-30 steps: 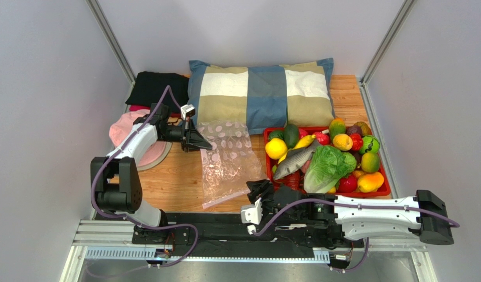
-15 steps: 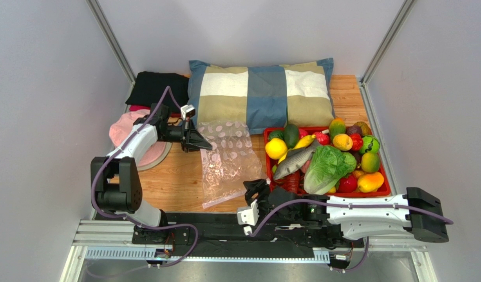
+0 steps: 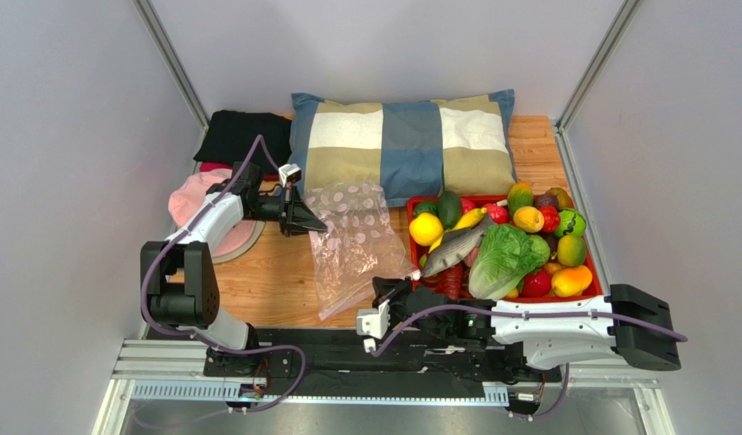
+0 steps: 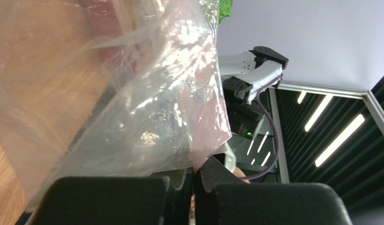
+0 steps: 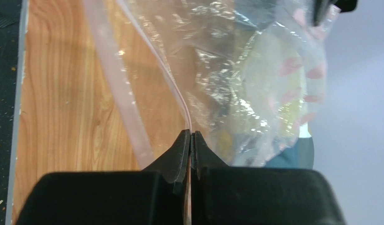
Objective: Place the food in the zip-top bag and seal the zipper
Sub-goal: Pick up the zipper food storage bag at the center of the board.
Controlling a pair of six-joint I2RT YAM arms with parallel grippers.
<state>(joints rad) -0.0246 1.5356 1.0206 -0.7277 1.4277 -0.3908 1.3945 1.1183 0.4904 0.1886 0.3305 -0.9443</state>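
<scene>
Zip-top bag [image 3: 352,240]: clear, pink-dotted, on the counter [image 3: 257,281] left of the red tray [image 3: 595,281], held between both arms.
Left jaws: together, clamped on its left edge.
Right jaws: together, pinching one lip of the zipper [image 5: 115,86] at the near edge.
Food [image 3: 503,254]: heaped in the tray.

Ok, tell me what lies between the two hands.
The dotted zip-top bag, stretched from the left hand to the right hand, both shut on its edges; the top view shows it.
</scene>
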